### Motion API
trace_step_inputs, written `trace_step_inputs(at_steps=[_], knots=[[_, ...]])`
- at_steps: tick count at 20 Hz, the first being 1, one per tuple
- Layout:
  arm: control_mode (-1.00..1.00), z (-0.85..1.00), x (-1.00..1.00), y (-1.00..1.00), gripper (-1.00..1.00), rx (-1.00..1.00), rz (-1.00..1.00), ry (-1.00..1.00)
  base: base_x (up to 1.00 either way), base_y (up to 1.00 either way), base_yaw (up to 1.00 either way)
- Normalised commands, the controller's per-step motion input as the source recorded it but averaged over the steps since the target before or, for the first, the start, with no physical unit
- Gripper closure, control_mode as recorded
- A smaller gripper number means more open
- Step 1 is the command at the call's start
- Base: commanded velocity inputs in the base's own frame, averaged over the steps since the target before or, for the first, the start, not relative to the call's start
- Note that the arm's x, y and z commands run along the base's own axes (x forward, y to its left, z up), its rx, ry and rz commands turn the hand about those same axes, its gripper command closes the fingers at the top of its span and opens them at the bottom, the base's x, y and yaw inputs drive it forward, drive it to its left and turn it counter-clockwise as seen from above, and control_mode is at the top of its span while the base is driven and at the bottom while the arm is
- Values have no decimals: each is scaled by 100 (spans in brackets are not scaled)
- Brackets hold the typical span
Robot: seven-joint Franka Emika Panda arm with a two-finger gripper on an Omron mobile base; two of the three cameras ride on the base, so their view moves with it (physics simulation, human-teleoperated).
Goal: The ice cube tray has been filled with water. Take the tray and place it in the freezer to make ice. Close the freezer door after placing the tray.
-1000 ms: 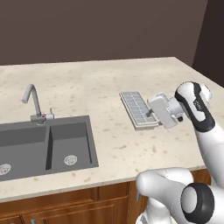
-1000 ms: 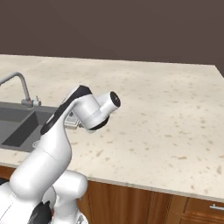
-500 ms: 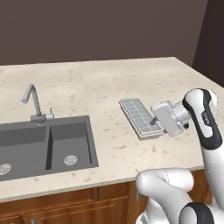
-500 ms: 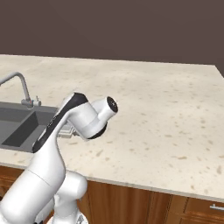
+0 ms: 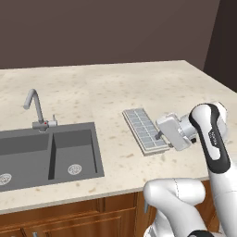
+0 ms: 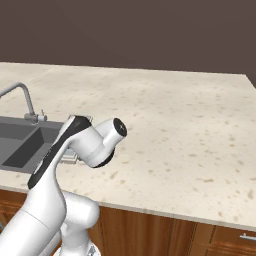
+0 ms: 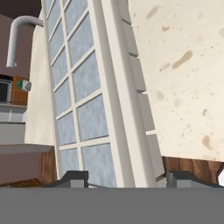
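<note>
Speckled beige countertop point(image 5: 106, 92) beneath the ice cube tray point(image 5: 143, 129), right of the sink point(image 5: 46, 152) and faucet point(image 5: 36, 109). Gripper point(image 5: 161, 136) at the tray's near right edge, fingers apparently gripping its rim point(image 7: 127, 109). No legible writing.

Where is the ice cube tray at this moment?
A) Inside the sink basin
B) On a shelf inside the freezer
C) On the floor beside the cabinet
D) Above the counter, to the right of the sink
D: in the left base view the ice cube tray is held above the speckled counter, to the right of the sink, with the gripper at its near right edge.
</note>
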Motion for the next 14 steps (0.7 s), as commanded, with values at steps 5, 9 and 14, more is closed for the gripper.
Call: trace_step_inputs(at_steps=[5,9,14], knots=[[-100,0,61,-24,100,0,0,1,0,0,0],[-100,0,2,-42,100,0,0,0,0,0,0],[-100,0,1,-8,100,0,0,0,0,0,0]])
